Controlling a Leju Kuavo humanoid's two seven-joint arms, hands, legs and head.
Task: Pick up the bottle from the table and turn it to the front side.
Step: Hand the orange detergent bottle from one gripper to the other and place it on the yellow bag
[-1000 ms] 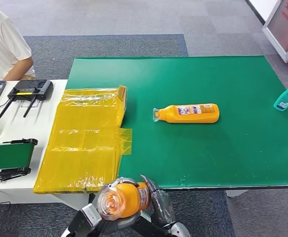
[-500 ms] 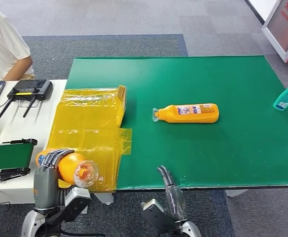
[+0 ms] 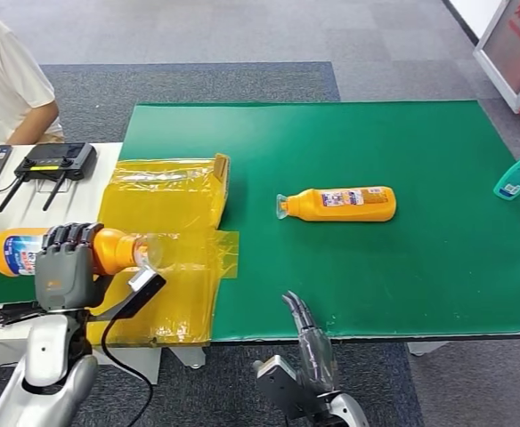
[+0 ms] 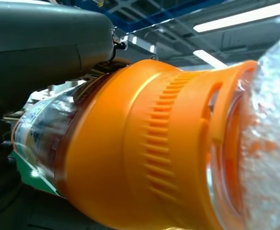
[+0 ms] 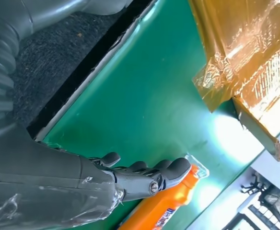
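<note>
My left hand (image 3: 64, 260) grips an orange bottle (image 3: 22, 252) sideways, left of the green table, its clear cap (image 3: 151, 250) pointing right over the yellow sheet. In the left wrist view the same orange bottle (image 4: 138, 153) is very close and its clear cap (image 4: 272, 139) is at the picture's edge. A second orange bottle (image 3: 341, 204) lies on its side in the middle of the green table (image 3: 405, 267), cap to the left. My right hand (image 3: 309, 342) is empty with its fingers stretched out, low at the table's near edge. The right wrist view shows those fingers (image 5: 145, 175) and the lying bottle (image 5: 160, 211) beyond them.
A yellow film-wrapped flat box (image 3: 159, 240) covers the table's left end. On the white desk to the left are a black router (image 3: 55, 163), a laptop corner and a small green conveyor (image 3: 15, 280); a person sits behind. A teal bottle (image 3: 519, 174) lies at the right edge.
The left hand has carried its bottle from below the table's near edge up and to the left, turning it until it lies sideways. The right hand stayed open and has risen a little.
</note>
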